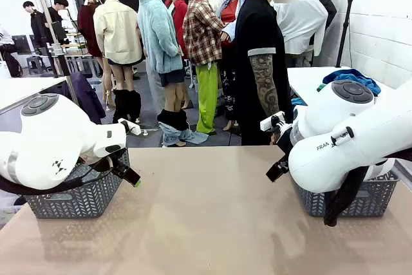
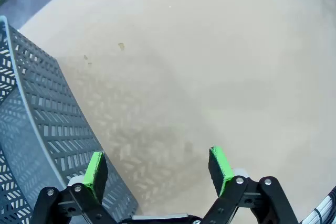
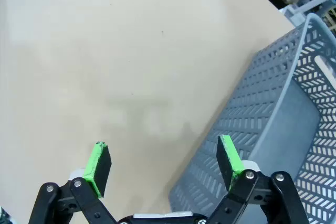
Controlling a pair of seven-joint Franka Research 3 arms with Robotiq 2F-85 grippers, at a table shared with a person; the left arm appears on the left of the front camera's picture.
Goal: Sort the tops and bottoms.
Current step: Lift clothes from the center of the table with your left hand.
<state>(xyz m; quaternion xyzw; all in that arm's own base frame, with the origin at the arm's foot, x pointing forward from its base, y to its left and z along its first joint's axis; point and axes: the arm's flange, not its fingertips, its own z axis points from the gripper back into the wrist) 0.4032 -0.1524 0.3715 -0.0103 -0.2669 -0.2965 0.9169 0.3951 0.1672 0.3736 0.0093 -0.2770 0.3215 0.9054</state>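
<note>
Garments [image 1: 351, 76]: a bright blue heap with a scrap of sea-green at its left edge. They lie on the white side counter [image 1: 309, 78] past the far right corner of my tan counter [image 1: 212, 217], partly behind my right arm. (I cannot tell how many pieces make up the heap.)

Left hand [image 2: 156, 156]: fingers spread wide, gripping nothing, with bare counter showing between the green pads [image 2: 95, 169]. It hangs above the counter near the left edge, just beside the left basket [image 2: 37, 124]. The basket's grey lattice wall curves along one side of the wrist view and throws a patterned shadow on the tan top. One pad overlaps that wall in the picture, but I cannot tell whether they touch.

Right hand [image 3: 162, 142]: also spread wide and holding nothing. It sits above the counter by the right edge, beside the right basket [image 3: 273, 124]. One pad lies over the basket wall in the wrist view, the other over bare counter. The basket's open top and grey floor face the camera.

Front view: the baskets stand at the counter's left and right edges, and the white bulk of each arm hides part of its basket. Both hands point down and inward towards the middle.

Person [image 1: 257, 37]: black short-sleeved top, standing at the far edge a little right of middle, one tattooed forearm hanging down.
</note>
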